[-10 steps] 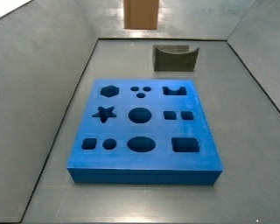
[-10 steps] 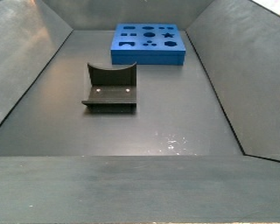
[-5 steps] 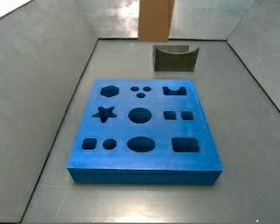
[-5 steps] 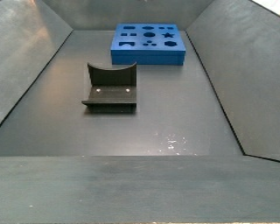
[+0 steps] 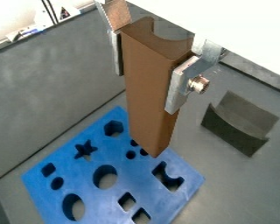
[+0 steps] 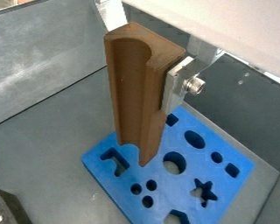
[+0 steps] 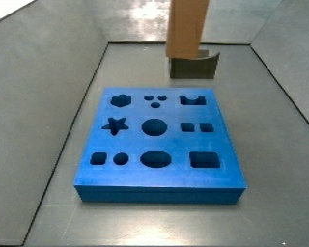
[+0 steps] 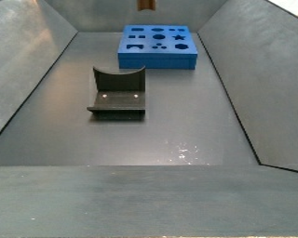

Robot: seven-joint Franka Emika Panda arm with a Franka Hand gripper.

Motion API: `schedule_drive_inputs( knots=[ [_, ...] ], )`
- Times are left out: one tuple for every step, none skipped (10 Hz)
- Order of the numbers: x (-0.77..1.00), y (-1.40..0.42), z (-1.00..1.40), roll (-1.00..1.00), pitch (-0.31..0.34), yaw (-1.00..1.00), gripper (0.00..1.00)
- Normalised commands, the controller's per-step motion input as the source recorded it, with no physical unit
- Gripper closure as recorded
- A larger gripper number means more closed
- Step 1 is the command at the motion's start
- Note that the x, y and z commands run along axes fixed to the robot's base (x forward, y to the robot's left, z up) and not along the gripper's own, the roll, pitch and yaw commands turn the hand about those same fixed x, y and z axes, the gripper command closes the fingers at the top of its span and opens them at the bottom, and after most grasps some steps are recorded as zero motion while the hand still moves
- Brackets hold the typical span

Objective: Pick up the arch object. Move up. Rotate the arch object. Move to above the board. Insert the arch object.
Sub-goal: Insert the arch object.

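Note:
The arch object [image 5: 149,96] is a tall brown block with a curved groove down one face. It hangs upright, and my gripper [image 5: 149,70] is shut on its upper part, one silver finger [image 5: 184,83] on each side. A wrist view shows the groove [image 6: 130,96] and the gripper [image 6: 149,79] with one finger [image 6: 175,83]. The blue board [image 5: 38,171] [image 6: 178,188] with dark cut-outs lies flat below the block's lower end. In the side views only the block [image 7: 187,29] [image 8: 146,5] enters from above the board [image 7: 131,140] [image 8: 158,62]; the gripper itself is out of frame.
The dark fixture [image 8: 118,93] [image 7: 192,66] stands on the grey floor beyond one short end of the board, also seen as the fixture [image 5: 238,122] [image 6: 3,210] in the wrist views. Sloping grey walls [image 8: 27,74] enclose the floor on all sides.
In a side view the brown block has come down and shifted right, now reaching in front of the fixture. Its tip now shows at the top edge of the other side view.

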Motion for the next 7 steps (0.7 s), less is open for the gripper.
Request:
schedule_drive_inputs(
  knots=[
    [0.87, 0.0, -0.26, 0.06, 0.003, -0.13, 1.0],
    [0.93, 0.02, -0.21, 0.07, 0.019, -0.17, 1.0],
    [0.9, 0.03, -0.22, 0.07, 0.013, -0.22, 1.0],
    [0.84, 0.04, -0.22, 0.03, 0.0, -0.32, 1.0],
    [0.76, 0.01, -0.3, 0.05, 0.0, -0.34, 1.0],
    [0.62, 0.01, -0.39, 0.07, 0.0, -0.27, 1.0],
    [0.43, 0.01, -0.46, 0.12, 0.0, -0.17, 1.0]
  ],
)
